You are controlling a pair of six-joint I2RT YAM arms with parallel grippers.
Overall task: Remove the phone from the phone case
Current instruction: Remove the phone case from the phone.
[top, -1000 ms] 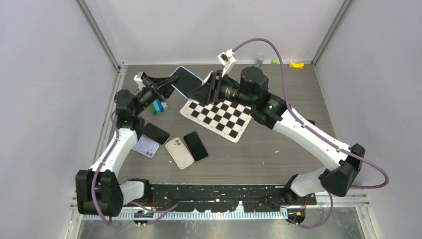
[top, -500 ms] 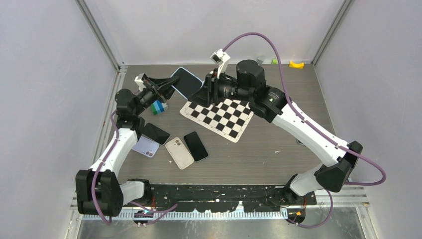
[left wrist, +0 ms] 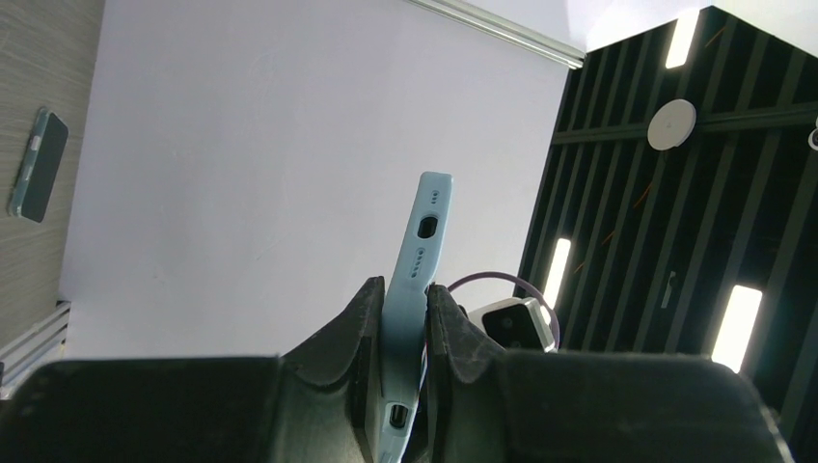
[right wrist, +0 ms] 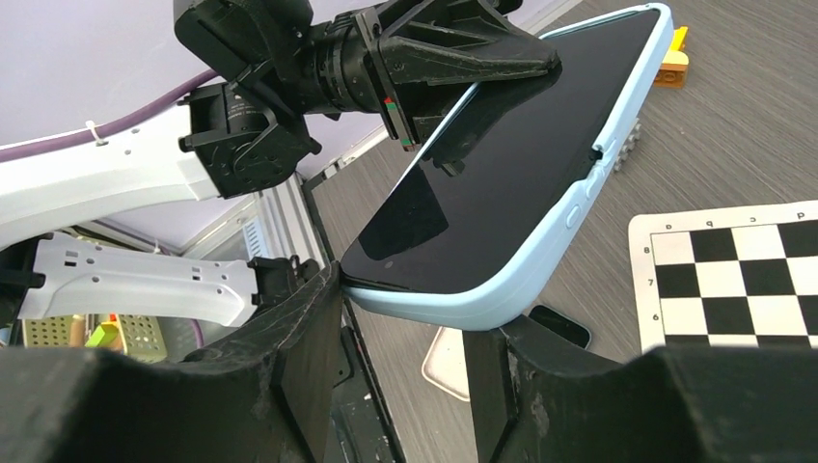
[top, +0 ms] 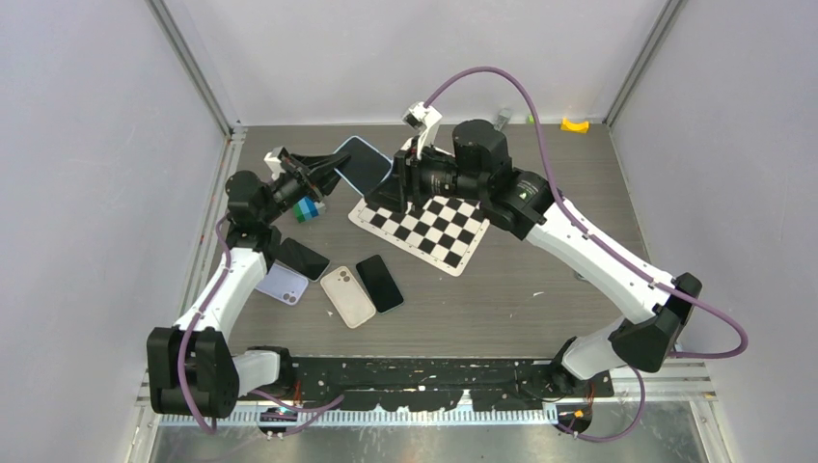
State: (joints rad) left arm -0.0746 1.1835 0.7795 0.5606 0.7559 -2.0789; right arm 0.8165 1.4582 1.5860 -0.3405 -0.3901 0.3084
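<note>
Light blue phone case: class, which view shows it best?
Right wrist: the light blue phone case looms large, screen and side buttons clear. Left wrist shows only its port edge; top external shows it small, partly hidden.

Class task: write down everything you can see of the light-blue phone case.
The phone case is pale blue, matte, rubbery-looking, with rounded corners, moulded side buttons and port cut-outs along one edge. The phone, screen dark, sits in it. It is held tilted above the table: the left gripper is clamped on one end, the right gripper straddles the other, grip unclear.
</note>
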